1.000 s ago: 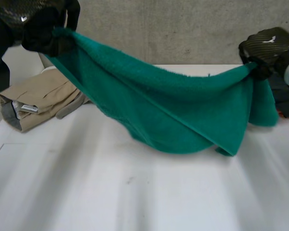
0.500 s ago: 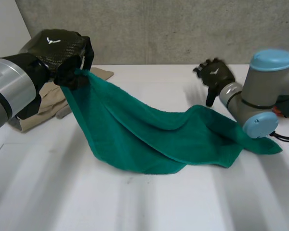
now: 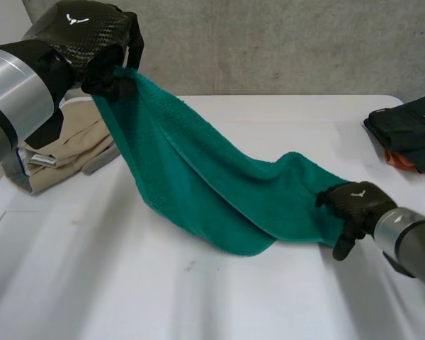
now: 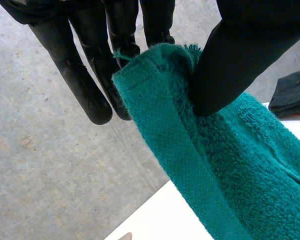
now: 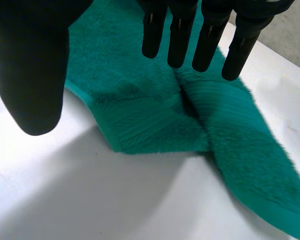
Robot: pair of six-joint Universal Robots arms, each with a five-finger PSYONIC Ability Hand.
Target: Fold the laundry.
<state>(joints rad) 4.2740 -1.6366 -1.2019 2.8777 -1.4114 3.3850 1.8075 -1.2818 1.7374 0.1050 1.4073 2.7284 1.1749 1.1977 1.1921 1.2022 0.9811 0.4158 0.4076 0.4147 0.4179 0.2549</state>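
Green terry towel (image 3: 219, 198) slopes from the left hand (image 3: 85, 42), pinching one corner above the white table's (image 3: 198, 297) far-left corner, down toward the right edge, where the right hand's (image 3: 354, 203) straight, unclosed fingers should pinch the loose corner squarely before lifting.

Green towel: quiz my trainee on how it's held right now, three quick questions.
1. True or false: the left hand pinches a raised corner of the green towel.
2. The right hand is: A) shut on the towel; B) open, fingers straight, at the towel's low end; C) lifting the beige clothes.
3. Fill in: the towel's low end rests on the white ___.
Key: 1 true; 2 B; 3 table.
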